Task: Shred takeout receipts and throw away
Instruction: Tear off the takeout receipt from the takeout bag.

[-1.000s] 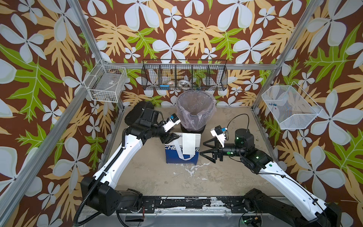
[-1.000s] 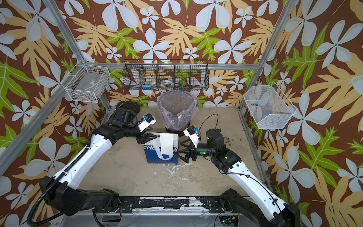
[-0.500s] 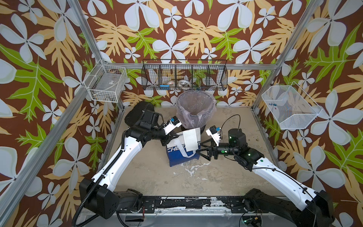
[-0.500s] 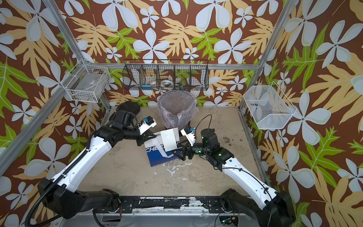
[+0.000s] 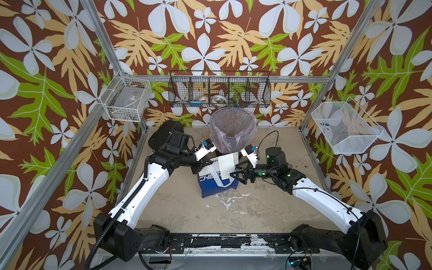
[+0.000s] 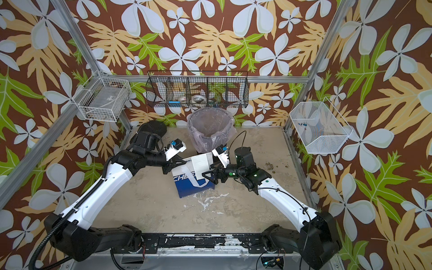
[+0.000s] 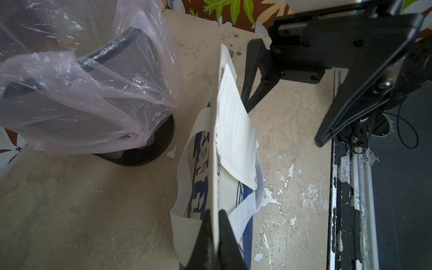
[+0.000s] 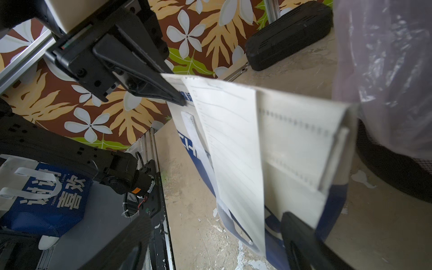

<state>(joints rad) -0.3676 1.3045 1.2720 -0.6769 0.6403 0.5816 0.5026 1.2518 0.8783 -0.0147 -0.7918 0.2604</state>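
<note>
Receipt (image 5: 226, 164) whole, untorn, hanging on front of bag (image 5: 210, 184), just in front of bin (image 5: 233, 142). My left hand (image 7: 214, 211) clenched on bag's top edge. My right hand (image 5: 234, 170) spread wide beside receipt, gripping nothing. I judge nothing shredded yet; grab, tear, binning all left

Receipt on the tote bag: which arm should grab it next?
Right. The right gripper is open with the receipt hanging between its jaws, while the left gripper is shut on the top edge of the tote bag, holding it.
</note>
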